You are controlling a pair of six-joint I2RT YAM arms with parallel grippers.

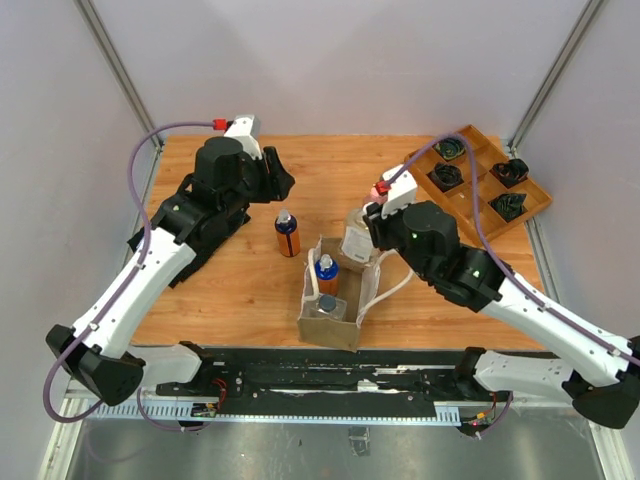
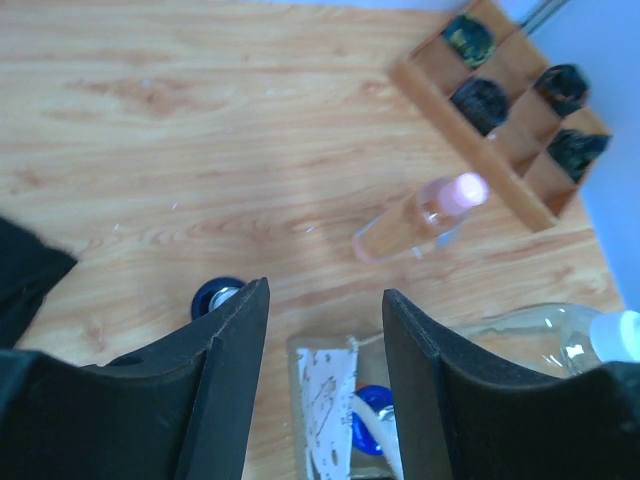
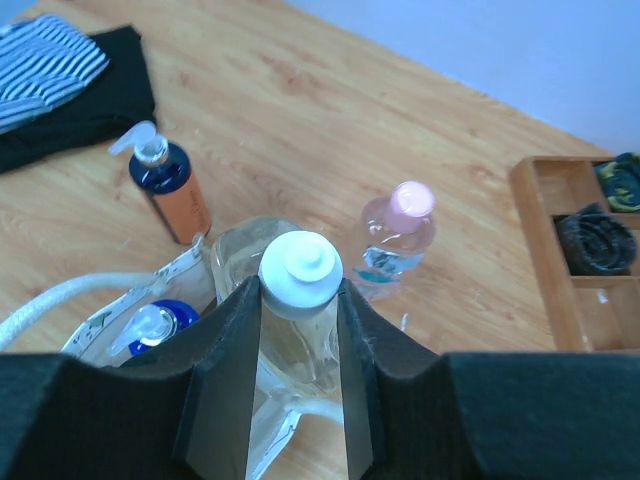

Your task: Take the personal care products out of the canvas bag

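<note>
Right wrist: right gripper clamped on white-capped clear bottle at canvas bag far rim. Left gripper spread apart, empty, beyond bag. Blue-capped orange bottle stands far-left of bag.

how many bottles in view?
4. Orange bottle on the table left of the canvas bag; blue-capped bottle inside it; white-capped bottle in the right tool; pink-capped bottle on the table. Bag may hide more.
</note>
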